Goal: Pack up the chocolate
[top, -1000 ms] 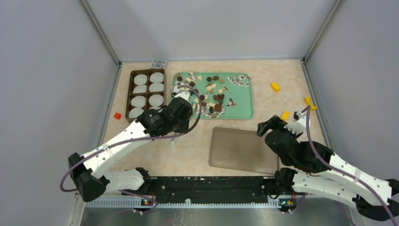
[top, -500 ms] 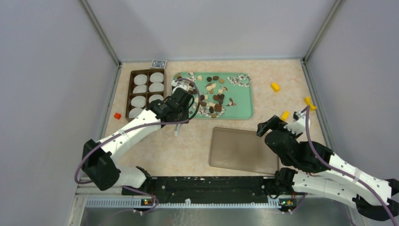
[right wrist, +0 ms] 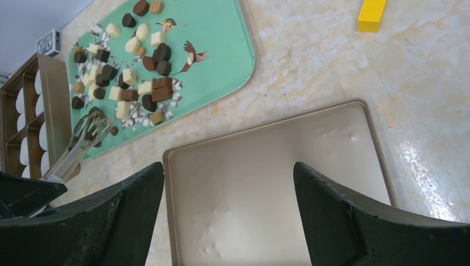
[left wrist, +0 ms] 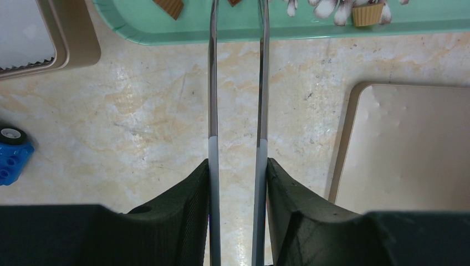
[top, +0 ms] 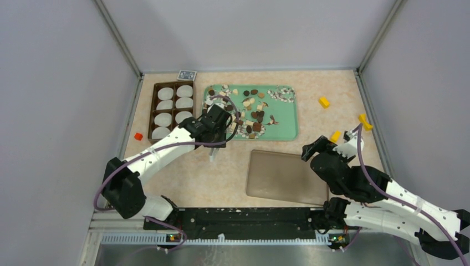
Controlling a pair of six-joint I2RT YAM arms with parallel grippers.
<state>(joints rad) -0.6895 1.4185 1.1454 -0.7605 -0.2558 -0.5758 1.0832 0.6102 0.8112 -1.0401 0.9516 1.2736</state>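
**A:** How far along is the packing?

**B:** By my reckoning, barely begun. The chocolate (top: 252, 113) lies scattered over the green tray (top: 284, 131) at the back of the surface: dark rounds, cream squares and brown and caramel-coloured bits. In the top view the box (top: 175, 105), just left of that tray, shows only white cups (top: 184, 102), and I see no brown piece in any of them.

**A:** What about the arms?

**B:** The left pincer (left wrist: 237, 166) is partly closed on a pair of tongs (left wrist: 211, 83), its fingers pressing the two metal blades from outside. The blades run forward over the near left edge of the green tray. In the right wrist view their tips sit among the nearest pieces, but they are too small for me to tell whether a piece is caught between them.

**A:** And the right one?

**B:** The right pincer (right wrist: 228, 169) stands wide apart with nothing in it, above the tan tray (top: 285, 177), which lies near the front, apart from the box.

**A:** So what remains?

**B:** Nearly everything, I'd judge. A piece must be pinched, carried left and dropped into a cup, then the same for the other cups. If the tan tray is the lid, which I can only guess, closing comes last.
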